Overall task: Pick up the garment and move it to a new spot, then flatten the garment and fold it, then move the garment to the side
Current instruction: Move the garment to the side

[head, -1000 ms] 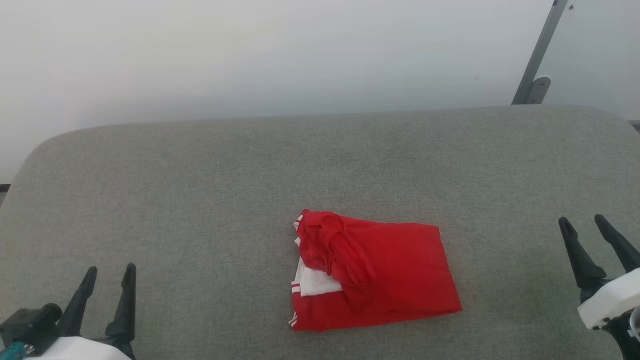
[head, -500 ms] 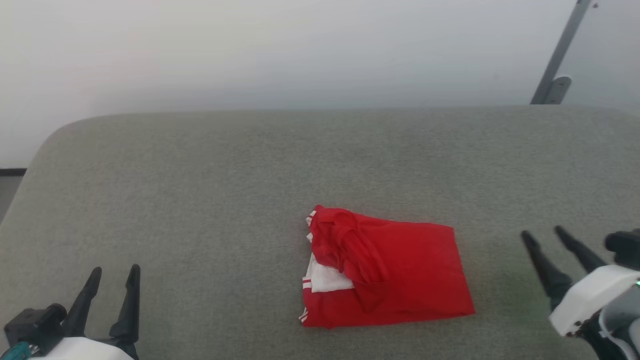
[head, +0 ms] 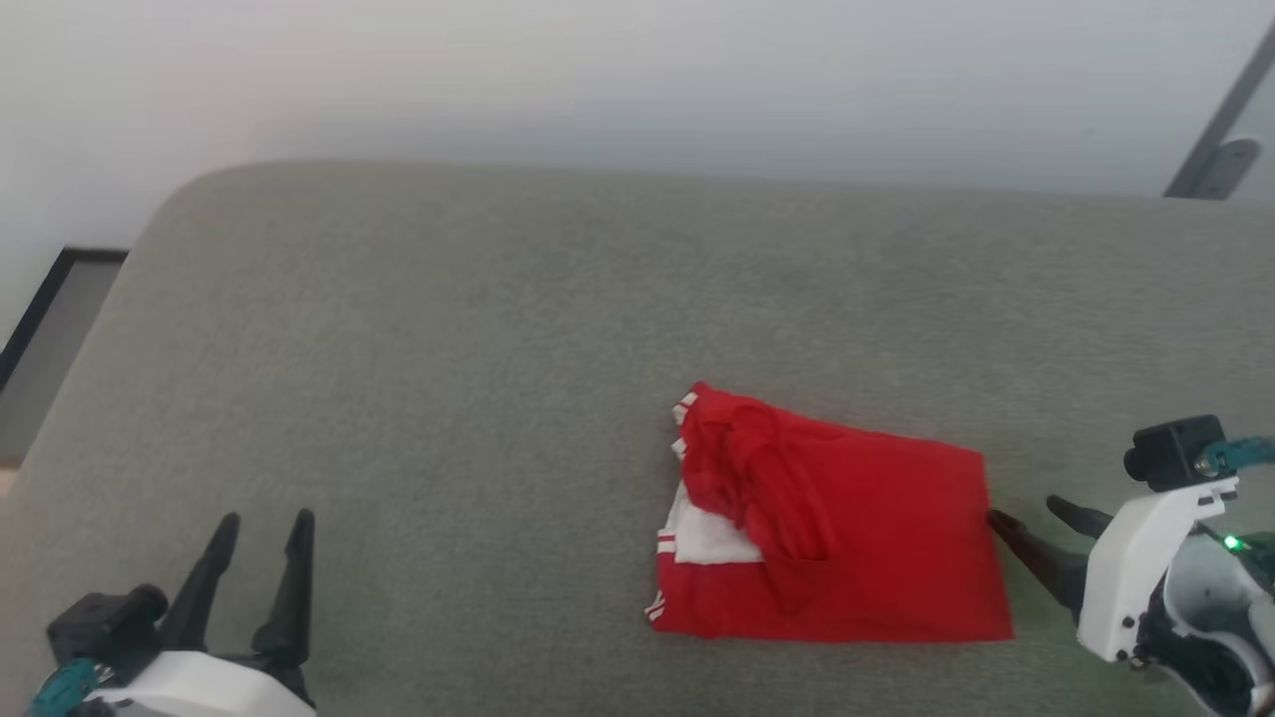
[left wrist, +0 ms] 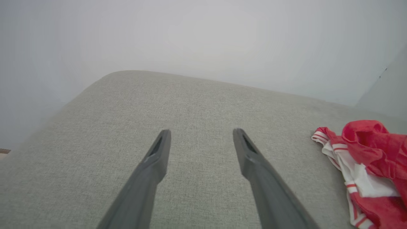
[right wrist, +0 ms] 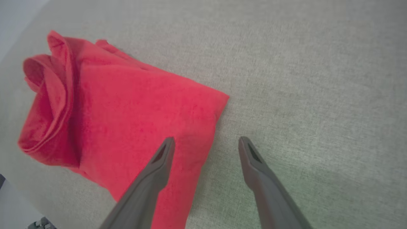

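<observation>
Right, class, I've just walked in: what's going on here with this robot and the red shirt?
The garment lies roughly folded on the grey cushioned surface, held by neither gripper. The right gripper is open at its right edge, one of the fingers over the cloth and the other over bare surface. The left gripper is open too, well apart at the lower left.

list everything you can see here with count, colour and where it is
garment: one, red with white sleeves and striped trim, loosely folded, right of centre on the cushion
cushion: one, grey fabric, spanning the head view
wall: one, pale grey-white, behind the cushion
metal strut: one, grey, top right against the wall
left gripper: one, dark fingers, open, lower left, apart from the garment
right gripper: one, dark fingers, open, lower right, tips at the garment's right edge
</observation>
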Available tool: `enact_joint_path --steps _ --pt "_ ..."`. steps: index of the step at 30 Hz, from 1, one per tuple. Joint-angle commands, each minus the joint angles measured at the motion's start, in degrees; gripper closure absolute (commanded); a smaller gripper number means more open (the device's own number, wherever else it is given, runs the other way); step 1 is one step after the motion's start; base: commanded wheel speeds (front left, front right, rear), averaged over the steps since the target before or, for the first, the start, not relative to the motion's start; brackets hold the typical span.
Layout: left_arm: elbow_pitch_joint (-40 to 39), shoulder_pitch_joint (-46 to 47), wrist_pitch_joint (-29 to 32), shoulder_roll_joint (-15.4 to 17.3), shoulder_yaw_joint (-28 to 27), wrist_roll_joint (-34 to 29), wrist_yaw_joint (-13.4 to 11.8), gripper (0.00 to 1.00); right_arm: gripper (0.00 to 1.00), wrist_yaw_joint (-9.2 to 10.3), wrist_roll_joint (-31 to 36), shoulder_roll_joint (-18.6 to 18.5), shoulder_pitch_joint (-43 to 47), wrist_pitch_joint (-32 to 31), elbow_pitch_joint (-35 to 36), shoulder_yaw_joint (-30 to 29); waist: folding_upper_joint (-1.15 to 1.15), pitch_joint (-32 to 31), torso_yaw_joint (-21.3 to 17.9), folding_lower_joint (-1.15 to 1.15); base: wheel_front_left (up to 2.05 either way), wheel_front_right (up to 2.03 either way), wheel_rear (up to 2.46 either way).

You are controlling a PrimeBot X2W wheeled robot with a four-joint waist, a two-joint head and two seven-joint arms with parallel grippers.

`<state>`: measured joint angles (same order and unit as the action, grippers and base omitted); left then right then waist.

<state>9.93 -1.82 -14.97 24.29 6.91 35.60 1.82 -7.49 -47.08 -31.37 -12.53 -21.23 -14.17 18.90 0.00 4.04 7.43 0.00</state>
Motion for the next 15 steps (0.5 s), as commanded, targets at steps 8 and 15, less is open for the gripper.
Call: enact_joint_path --steps 8,15 --pt "1.8 3.0 -0.3 -2.9 0.2 -2.0 1.8 0.00 0.00 0.01 0.7 0.8 -2.3 -14.1 -2.8 -1.3 0.00 4.7 4.6 0.00 0.00 0.00 0.00" --pt "3.1 4.7 -0.3 -4.7 -0.5 -3.5 3.0 0.00 0.00 0.00 2.1 5.3 -3.1 -21.8 -5.8 -1.5 0.00 6.6 6.2 0.00 0.00 0.00 0.00"
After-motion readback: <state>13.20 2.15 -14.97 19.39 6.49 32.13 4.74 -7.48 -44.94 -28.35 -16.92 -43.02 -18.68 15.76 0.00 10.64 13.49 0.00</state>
